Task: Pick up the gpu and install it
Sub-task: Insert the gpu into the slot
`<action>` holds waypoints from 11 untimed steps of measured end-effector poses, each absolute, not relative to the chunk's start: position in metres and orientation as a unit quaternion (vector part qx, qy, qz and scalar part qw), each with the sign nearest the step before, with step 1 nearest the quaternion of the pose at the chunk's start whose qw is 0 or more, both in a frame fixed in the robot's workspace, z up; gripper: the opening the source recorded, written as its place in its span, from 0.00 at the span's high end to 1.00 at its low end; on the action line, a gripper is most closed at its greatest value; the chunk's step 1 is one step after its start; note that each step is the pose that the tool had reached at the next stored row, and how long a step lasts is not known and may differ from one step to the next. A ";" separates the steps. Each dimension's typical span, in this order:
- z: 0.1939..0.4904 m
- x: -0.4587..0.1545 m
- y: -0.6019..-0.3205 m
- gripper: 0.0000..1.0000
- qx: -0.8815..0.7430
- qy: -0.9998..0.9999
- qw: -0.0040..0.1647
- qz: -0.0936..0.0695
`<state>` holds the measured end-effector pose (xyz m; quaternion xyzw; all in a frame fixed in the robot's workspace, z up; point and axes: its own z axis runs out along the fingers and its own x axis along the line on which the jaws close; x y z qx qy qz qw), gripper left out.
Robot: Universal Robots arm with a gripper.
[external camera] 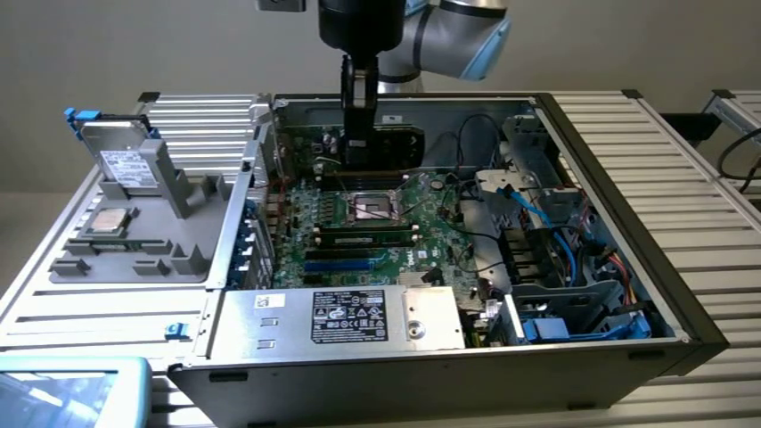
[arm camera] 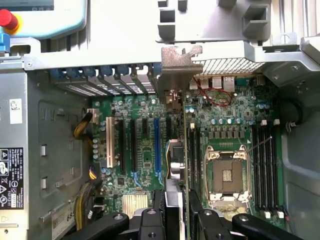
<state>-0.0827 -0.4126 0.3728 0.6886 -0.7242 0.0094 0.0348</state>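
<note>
The gpu (external camera: 387,147) stands on edge, its black cooler facing the exterior camera, inside the far end of the open computer case (external camera: 666,294). My gripper (external camera: 360,134) comes down from above and is shut on its upper edge. In the wrist view I look along the gpu (arm camera: 174,160) edge-on, held between my fingers (arm camera: 159,212). Its silver end bracket (arm camera: 179,67) reaches the case's rear slot openings. The card hangs well above the green motherboard (arm camera: 140,150), beside the blue slot (arm camera: 157,145) and near the open processor socket (arm camera: 227,175); it touches no slot.
A grey parts tray (external camera: 143,259) at the exterior view's left carries a hard drive (external camera: 125,165) and a square silver chip (external camera: 110,221). The power supply (external camera: 356,316) fills the case's near end. Blue and black cables (external camera: 559,223) crowd the right side. A teach pendant (external camera: 71,392) lies at the near left.
</note>
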 end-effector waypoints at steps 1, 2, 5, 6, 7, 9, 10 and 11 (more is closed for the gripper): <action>0.372 -0.083 -0.412 0.70 0.689 -0.724 0.035 0.010; 0.371 -0.084 -0.412 0.70 0.690 -0.723 0.036 0.011; 0.369 -0.086 -0.411 0.70 0.696 -0.717 0.037 0.013; 0.369 -0.086 -0.411 0.70 0.699 -0.714 0.037 0.013; 0.368 -0.086 -0.411 0.70 0.700 -0.713 0.037 0.013; 0.368 -0.086 -0.411 0.70 0.701 -0.712 0.037 0.013; 0.366 -0.086 -0.411 0.70 0.701 -0.712 0.037 0.013; 0.365 -0.086 -0.411 0.70 0.701 -0.712 0.037 0.013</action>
